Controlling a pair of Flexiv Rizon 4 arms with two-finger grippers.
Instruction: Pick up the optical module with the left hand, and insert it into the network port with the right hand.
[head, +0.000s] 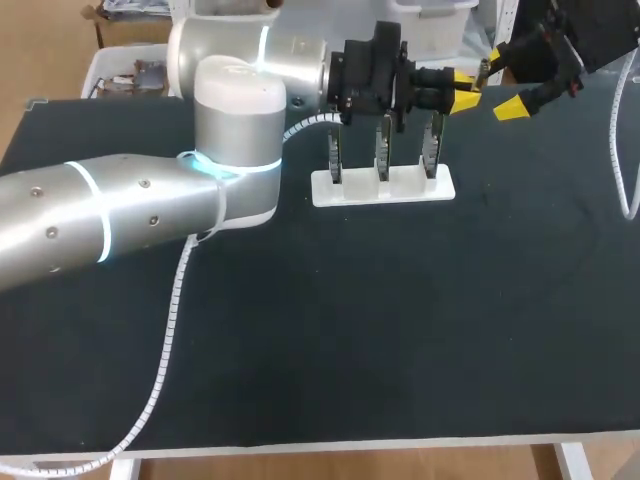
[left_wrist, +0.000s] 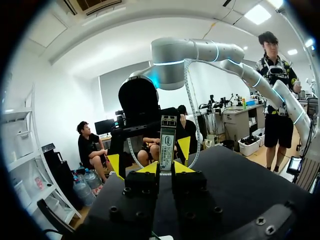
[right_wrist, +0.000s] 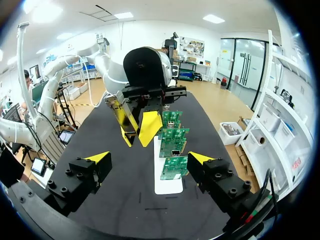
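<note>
1. White rack (head: 383, 187): stood on the dark surface (head: 400, 330), toward its far edge. It serves as the reference for every entry below.
2. Circuit boards (right_wrist: 172, 150), three: green and upright in the rack's slots, set in a row along the rack. A small metal network port (right_wrist: 175, 151) showed on the middle board.
3. Left arm (head: 120, 215): came in from the left of the rack, with its wrist passing above and behind the rack.
4. Left end effector (head: 463, 92): hung in the air above and just beyond the rack's right end. Its two yellow-tipped fingers were clamped on the optical module from both sides.
5. Optical module (left_wrist: 166, 142): a slim metal body with a label. Its lower end was gripped between the left end effector's tips and the rest stood clear past them. It was held in the air off the rack's right end, apart from the boards.
6. Right end effector (head: 503, 82): further right of the rack, close to the left end effector and facing it. Its fingers were spread wide and held nothing. The module lay ahead of its gap, and whether they touched could not be told.
7. White spiral cable (head: 170, 330): trailed from the left arm across the surface, to the left and front of the rack.
</note>
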